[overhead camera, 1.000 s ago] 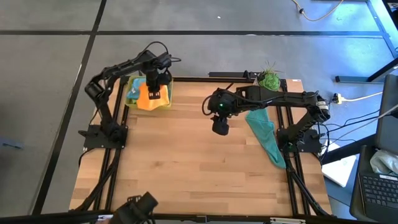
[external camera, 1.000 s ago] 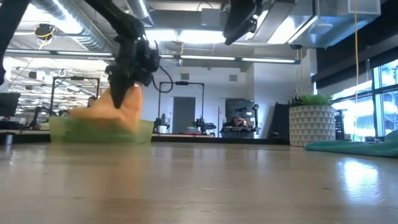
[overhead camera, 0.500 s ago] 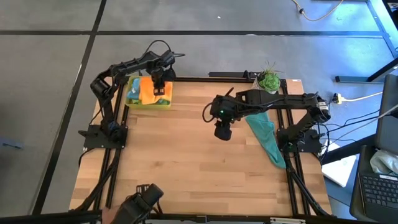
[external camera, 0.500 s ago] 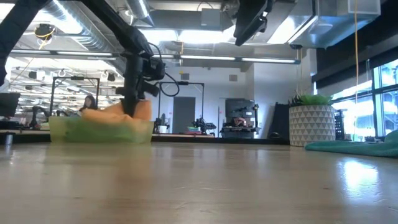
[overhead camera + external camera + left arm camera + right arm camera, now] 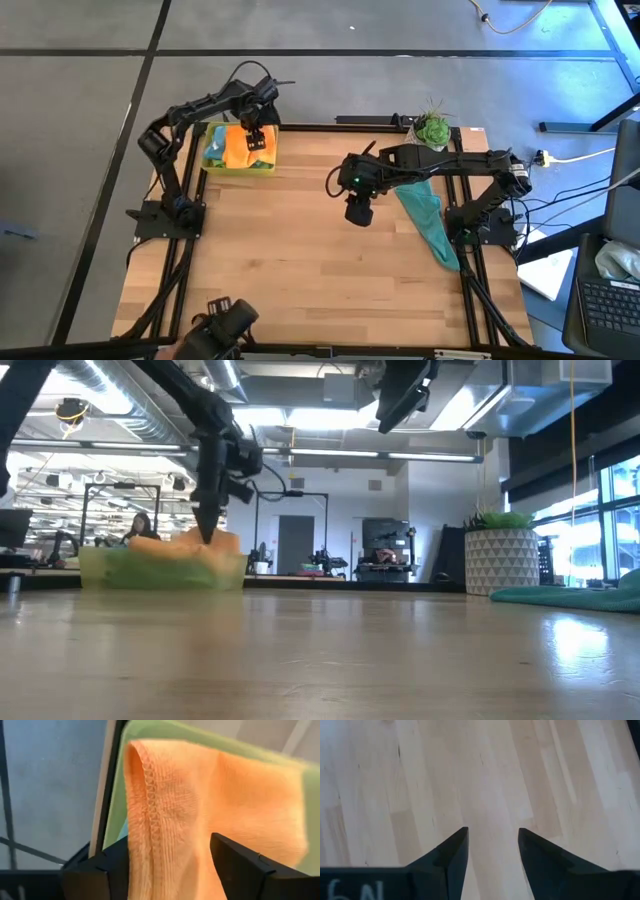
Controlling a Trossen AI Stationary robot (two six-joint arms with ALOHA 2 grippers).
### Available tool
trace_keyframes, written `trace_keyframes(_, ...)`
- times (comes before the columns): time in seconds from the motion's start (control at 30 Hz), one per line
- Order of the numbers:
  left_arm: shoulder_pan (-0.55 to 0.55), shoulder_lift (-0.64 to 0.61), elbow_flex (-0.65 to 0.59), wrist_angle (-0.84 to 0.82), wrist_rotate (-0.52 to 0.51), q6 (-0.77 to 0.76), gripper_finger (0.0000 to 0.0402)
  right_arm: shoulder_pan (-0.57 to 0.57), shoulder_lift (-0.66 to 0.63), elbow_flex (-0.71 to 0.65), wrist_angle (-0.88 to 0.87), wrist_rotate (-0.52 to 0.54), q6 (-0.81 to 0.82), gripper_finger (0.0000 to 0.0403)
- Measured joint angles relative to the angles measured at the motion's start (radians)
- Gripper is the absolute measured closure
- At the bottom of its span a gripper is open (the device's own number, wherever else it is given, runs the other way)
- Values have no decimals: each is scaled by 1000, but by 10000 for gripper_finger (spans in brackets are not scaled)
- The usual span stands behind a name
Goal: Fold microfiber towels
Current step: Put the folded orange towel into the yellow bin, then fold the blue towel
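Orange towel (image 5: 237,146) lies in the yellow-green tray (image 5: 212,163) directly beneath the left gripper (image 5: 256,140), whose fingers stand spread around its fold; the teal towel (image 5: 425,220) lies beside the right gripper (image 5: 358,214), fingers parted over bare wooden table (image 5: 300,260)

A pale wooden table (image 5: 300,250) with a black frame carries everything here. At its far left corner sits a yellow-green tray (image 5: 238,165) (holding an orange towel (image 5: 236,145) on other cloths), while a teal towel (image 5: 425,220) lies stretched along the right edge. A potted plant (image 5: 432,128) stands at the far right corner.
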Motion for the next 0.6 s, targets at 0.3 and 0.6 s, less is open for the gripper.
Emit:
trace_keyframes(0.3, 0, -128, 2, -237, 134, -259, 162, 0, 0, 0, 0, 0, -8, 229)
trace_keyframes(0.6, -16, -166, -1, -242, -39, -260, 163, 0, 0, 0, 5, 1, -5, 229)
